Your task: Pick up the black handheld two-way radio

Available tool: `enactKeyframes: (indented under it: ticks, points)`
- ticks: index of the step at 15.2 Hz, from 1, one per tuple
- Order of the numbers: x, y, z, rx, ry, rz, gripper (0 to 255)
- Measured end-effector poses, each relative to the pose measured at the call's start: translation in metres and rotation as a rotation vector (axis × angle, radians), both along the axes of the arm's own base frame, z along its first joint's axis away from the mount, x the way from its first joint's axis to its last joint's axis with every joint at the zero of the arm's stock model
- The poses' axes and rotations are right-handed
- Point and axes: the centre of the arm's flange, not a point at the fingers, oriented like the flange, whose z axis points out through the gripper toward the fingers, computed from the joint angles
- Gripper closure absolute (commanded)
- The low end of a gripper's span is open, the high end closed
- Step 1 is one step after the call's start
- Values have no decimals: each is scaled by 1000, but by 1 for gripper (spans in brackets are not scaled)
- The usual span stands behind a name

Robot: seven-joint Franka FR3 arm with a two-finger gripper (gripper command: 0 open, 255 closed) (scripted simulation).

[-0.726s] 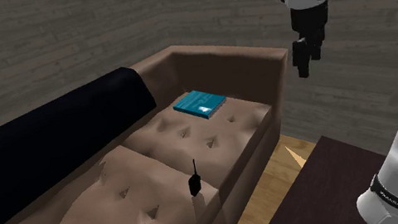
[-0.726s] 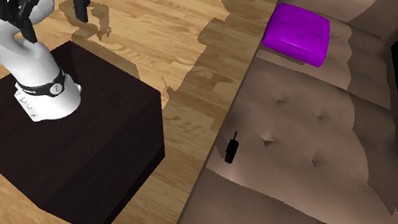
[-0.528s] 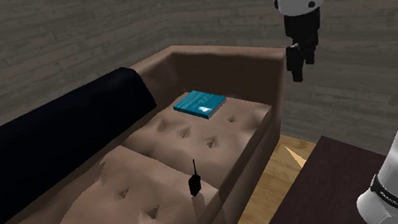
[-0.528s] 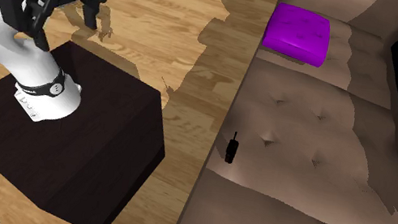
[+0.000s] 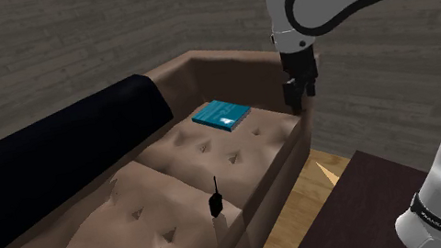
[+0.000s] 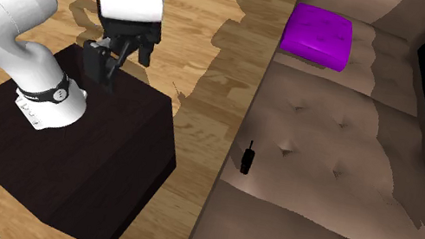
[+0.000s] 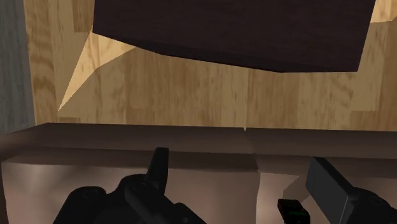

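The black two-way radio point(image 5: 216, 203) stands upright with its thin antenna up, near the front edge of the brown tufted sofa seat point(image 5: 134, 227). In the second exterior view the radio point(image 6: 246, 159) sits close to the seam between two cushions. My gripper point(image 5: 298, 95) hangs high, far from the radio and to its upper right in the shoulder view. From the second exterior view the gripper point(image 6: 114, 68) is over the stand's far edge. My fingers point(image 7: 159, 167) stand apart with nothing between them.
A flat book point(image 5: 222, 114) lies on the far cushion, teal in the shoulder view and purple point(image 6: 318, 36) in the second exterior view. A dark blanket point(image 5: 49, 167) covers the sofa back. The dark stand point(image 6: 64, 161) sits on the wood floor point(image 6: 192, 15) beside the sofa.
The arm has swung toward the sofa. The gripper moved left and down in the shoulder view, right and down in the second exterior view. The radio has not moved.
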Motion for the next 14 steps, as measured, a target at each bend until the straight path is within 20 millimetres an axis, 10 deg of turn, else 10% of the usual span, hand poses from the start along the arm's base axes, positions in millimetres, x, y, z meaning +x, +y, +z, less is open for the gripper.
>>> enactKeyframes:
  ticks: [14]
  points:
    - [115,64,-134,49,62,57,0]
